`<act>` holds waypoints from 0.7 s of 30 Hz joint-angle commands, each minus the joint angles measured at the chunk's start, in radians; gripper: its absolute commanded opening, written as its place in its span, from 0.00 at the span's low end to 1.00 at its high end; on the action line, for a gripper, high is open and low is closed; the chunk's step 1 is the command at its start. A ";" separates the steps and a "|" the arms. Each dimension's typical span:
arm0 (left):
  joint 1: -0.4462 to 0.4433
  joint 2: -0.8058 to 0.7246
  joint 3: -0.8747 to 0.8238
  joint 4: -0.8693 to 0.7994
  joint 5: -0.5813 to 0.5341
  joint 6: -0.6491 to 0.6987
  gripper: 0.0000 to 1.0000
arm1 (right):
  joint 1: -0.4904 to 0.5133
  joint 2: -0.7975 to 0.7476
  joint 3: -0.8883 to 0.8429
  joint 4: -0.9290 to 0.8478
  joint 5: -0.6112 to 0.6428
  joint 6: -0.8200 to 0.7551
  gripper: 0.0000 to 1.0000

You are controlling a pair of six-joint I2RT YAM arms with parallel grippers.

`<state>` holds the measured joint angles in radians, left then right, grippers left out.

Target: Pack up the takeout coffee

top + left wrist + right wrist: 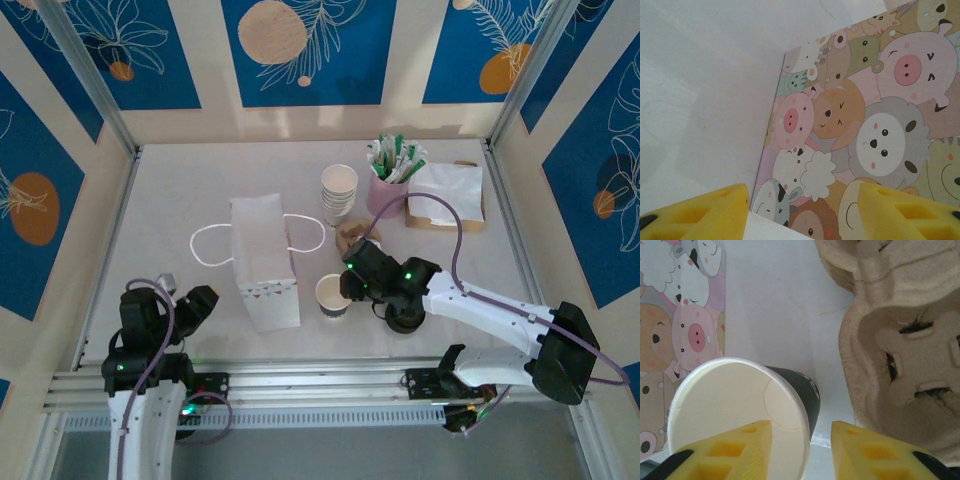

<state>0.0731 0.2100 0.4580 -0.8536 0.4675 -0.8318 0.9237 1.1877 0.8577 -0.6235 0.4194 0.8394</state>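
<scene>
Paper cup (735, 400), wall between parted right jaws

Pose: left arm folded back over its base, left gripper (198, 303) held low, yellow fingers (695, 215) parted. The right arm reaches forward-left, right gripper (352, 280) pitched down, its fingers (875, 455) parted.

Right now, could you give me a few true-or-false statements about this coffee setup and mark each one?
1. The cup at the right hand has no lid. True.
2. The left hand grips the cartoon bag. False: its fingers are apart, holding nothing.
3. A stack of cups stands beside a pink holder. True.
4. The cup sits in the cardboard carrier. False: it stands on the table beside it.
</scene>
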 commanded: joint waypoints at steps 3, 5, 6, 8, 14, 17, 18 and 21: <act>-0.011 -0.011 -0.009 0.022 0.018 -0.010 0.60 | 0.009 -0.045 0.053 -0.066 0.028 -0.012 0.47; -0.010 -0.009 -0.010 0.028 0.017 -0.013 0.60 | 0.008 -0.063 0.076 -0.102 0.040 -0.017 0.50; -0.011 -0.008 -0.010 0.031 0.017 -0.015 0.60 | 0.007 -0.071 0.087 -0.117 0.044 -0.020 0.52; -0.011 -0.005 -0.010 0.037 0.014 -0.016 0.60 | 0.004 -0.091 0.109 -0.152 0.051 -0.026 0.58; -0.010 0.002 -0.012 0.054 0.015 -0.020 0.60 | -0.033 -0.165 0.137 -0.253 0.056 -0.020 0.68; -0.010 0.004 -0.015 0.059 0.014 -0.020 0.60 | -0.076 -0.209 0.122 -0.296 0.055 -0.009 0.74; -0.010 0.005 -0.016 0.061 0.015 -0.020 0.60 | -0.096 -0.225 0.114 -0.308 0.049 -0.006 0.75; -0.011 0.005 -0.019 0.062 0.016 -0.018 0.60 | -0.168 -0.265 0.082 -0.328 0.006 -0.001 0.78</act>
<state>0.0731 0.2111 0.4511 -0.8070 0.4675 -0.8402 0.8032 0.9611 0.9661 -0.8852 0.4484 0.8204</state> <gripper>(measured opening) 0.599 0.776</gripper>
